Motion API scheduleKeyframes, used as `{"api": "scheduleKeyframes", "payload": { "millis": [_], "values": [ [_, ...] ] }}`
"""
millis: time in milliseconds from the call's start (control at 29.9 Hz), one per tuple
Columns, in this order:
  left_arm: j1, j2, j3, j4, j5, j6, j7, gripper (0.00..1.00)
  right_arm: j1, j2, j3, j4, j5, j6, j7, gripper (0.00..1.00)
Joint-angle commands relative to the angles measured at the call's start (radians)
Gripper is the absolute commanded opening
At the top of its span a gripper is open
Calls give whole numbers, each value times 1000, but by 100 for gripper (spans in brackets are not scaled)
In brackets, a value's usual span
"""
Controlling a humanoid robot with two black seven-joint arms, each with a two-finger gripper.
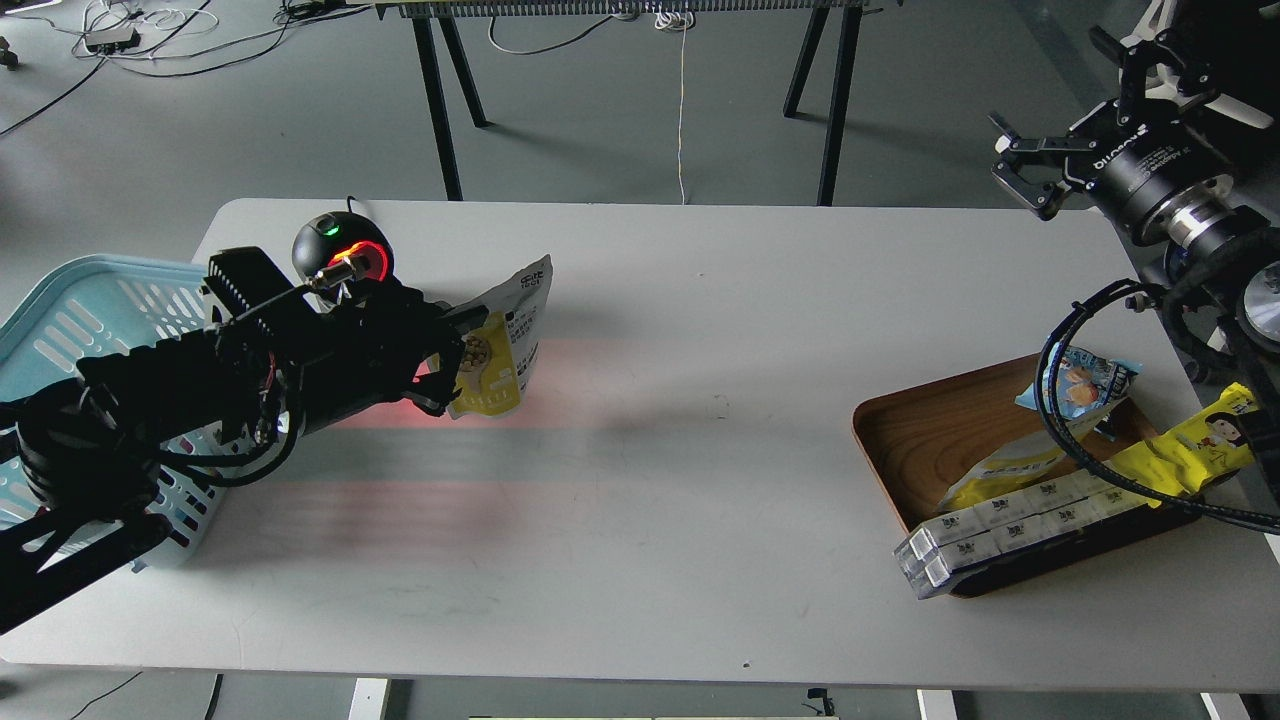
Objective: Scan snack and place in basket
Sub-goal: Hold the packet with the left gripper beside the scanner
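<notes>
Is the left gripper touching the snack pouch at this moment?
Touching. The head view shows the left gripper closed on the left edge of the snack, which is held up off the table.
</notes>
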Motion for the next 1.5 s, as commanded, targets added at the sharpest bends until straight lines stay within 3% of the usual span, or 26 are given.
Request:
{"api": "scheduleKeyframes", "payload": {
  "millis": [0, 268, 769, 1237, 1471],
  "values": [
    [-25, -2, 0, 0, 0, -50, 0, 0, 0, 0, 1, 0, 0, 0, 0, 97],
    [-81, -9, -3, 0, 0, -142, 0, 0, 0, 0, 1, 0, 0, 0, 0, 97],
    [-144, -22, -12, -1, 0, -160, 12, 0, 0, 0, 1, 0, 0, 1, 0, 97],
    [-164, -9, -12, 5, 0, -255, 13, 0, 0, 0, 1, 0, 0, 1, 0, 97],
    [-163, -19, -12, 5, 0, -196, 17, 0, 3, 0, 0, 2, 0, 1, 0, 97]
  ]
}}
